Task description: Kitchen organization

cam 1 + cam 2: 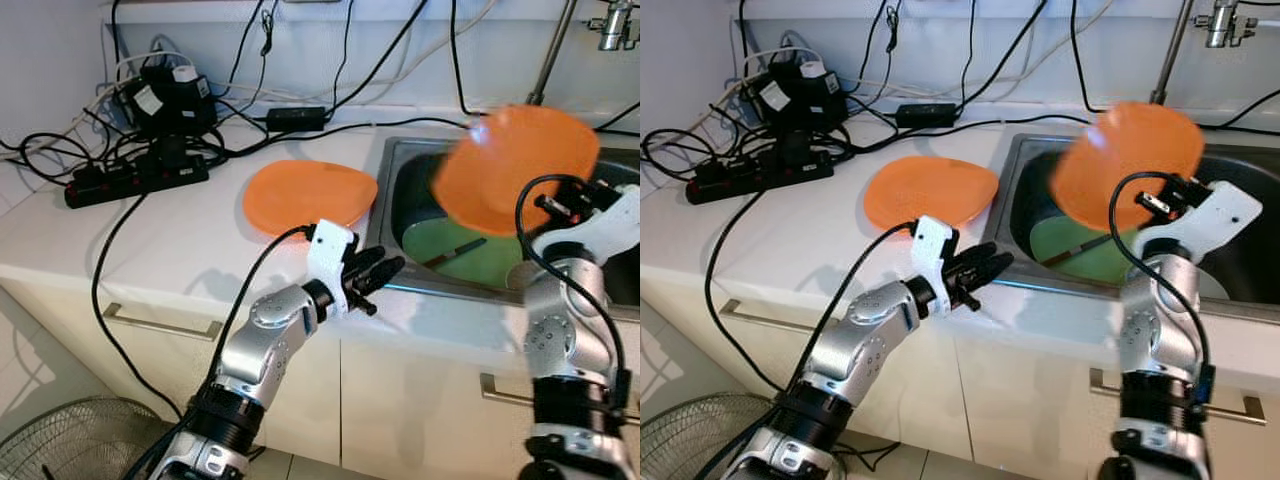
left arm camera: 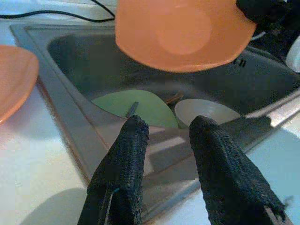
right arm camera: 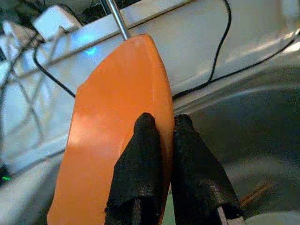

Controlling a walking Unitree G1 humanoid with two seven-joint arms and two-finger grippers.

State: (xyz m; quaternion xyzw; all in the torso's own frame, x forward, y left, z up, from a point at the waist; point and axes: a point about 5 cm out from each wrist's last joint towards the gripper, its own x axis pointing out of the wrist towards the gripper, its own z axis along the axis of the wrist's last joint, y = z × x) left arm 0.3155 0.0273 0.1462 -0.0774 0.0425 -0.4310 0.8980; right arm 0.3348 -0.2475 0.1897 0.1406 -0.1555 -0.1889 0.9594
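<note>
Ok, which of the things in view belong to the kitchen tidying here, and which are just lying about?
Part of the job:
- orange plate pinched at its rim by the right gripper, over the sink
- second orange plate on the counter
- green plate and white bowl in the sink
- left gripper, fingers apart, at the sink's edge

Lying about:
- power strip
- cables
- fan

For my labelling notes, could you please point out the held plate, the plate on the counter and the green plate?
Held plate (image 1: 515, 170), left eye view, its middle.
Counter plate (image 1: 308, 195), left eye view, its middle.
Green plate (image 1: 455, 255), left eye view, bare surface.
</note>
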